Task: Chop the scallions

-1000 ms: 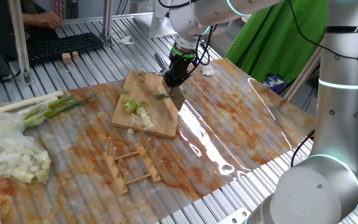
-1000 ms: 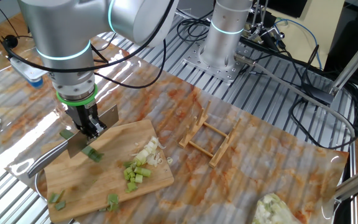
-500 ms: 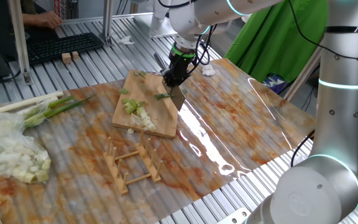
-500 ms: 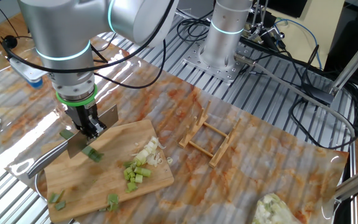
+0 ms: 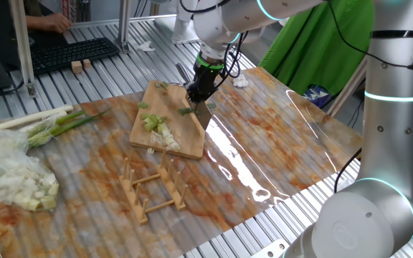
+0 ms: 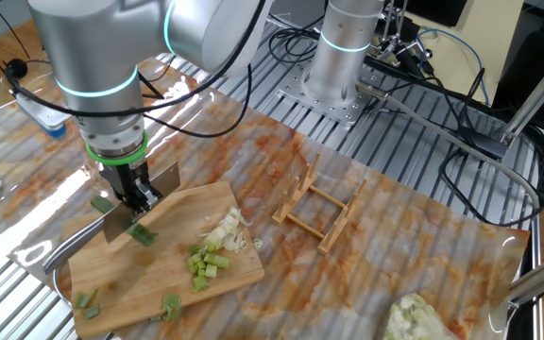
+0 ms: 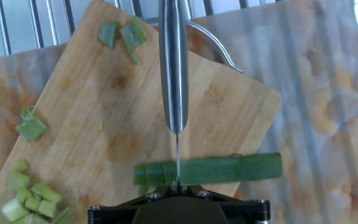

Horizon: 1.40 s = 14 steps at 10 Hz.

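Scallions (image 7: 210,169) lie crosswise under the pincer (image 7: 178,202).

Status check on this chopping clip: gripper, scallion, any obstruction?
Gripper shut on knife, pointing down. Blade across green scallion piece on cutting board. Chopped bits alongside. Nothing in the way.

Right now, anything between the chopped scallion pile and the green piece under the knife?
No, just bare cutting board between the chopped pile and the green piece under the knife; hand view shows it.
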Each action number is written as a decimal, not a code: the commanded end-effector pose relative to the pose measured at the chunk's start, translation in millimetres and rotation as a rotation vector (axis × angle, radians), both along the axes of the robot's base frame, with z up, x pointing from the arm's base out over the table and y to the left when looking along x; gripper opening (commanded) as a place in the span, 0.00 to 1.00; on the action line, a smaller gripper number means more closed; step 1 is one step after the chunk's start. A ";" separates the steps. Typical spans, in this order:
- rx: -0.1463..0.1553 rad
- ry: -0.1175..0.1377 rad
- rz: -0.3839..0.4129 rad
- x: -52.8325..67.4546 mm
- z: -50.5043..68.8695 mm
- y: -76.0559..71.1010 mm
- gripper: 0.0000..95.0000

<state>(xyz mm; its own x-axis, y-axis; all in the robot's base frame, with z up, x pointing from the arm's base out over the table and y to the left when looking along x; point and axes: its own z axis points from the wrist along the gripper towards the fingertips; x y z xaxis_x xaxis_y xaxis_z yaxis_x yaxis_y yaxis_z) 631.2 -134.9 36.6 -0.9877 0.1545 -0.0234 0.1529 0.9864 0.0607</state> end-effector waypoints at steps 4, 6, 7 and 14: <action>-0.006 0.009 -0.010 1.9 2.7 6.7 0.00; -0.005 0.003 -0.010 2.3 -3.1 7.4 0.00; -0.003 0.005 -0.015 1.6 -1.0 9.1 0.00; -0.008 0.006 -0.035 -1.4 1.7 14.2 0.00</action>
